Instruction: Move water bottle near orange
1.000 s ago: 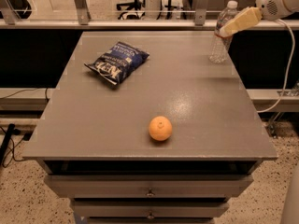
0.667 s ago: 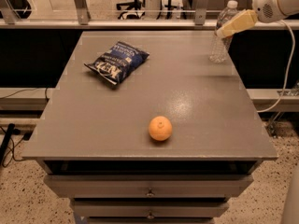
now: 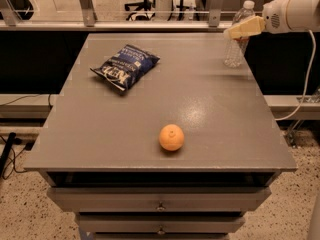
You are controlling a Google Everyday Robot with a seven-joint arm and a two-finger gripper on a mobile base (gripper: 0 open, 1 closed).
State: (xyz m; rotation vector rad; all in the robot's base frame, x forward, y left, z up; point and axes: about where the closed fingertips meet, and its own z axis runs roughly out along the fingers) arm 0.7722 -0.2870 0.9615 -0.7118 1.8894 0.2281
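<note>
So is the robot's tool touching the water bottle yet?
Cannot tell. In the camera view the tool overlaps the water bottle at the far right corner of the table, but neither contact nor a gap shows plainly.

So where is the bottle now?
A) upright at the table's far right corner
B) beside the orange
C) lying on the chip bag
A: the bottle stands upright at the far right corner, with the gripper at its neck and the orange well apart near the front edge.
</note>
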